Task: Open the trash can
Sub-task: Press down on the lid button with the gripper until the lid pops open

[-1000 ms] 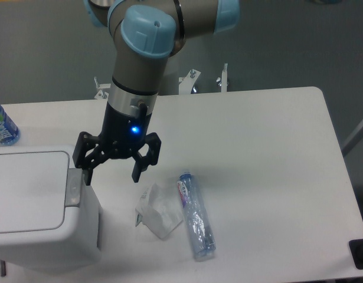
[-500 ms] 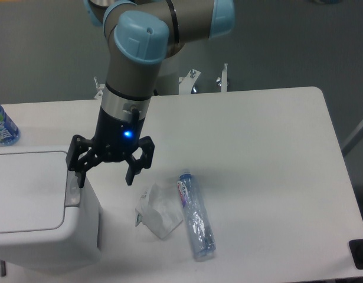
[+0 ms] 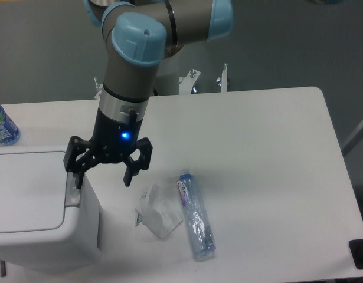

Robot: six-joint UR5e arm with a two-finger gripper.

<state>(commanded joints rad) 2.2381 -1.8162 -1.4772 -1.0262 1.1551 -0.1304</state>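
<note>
Trash can [image 3: 33, 206] at the near left of the bench [image 3: 258, 153], lid down. Claw [image 3: 103, 177] open, empty, one finger over the grey button strip [image 3: 73, 191]. Good practice: press straight down on the strip's centre, avoiding the lid edge

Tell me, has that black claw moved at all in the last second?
Yes. The gripper has shifted left, toward the trash can; one open finger now sits over its grey button strip.
</note>
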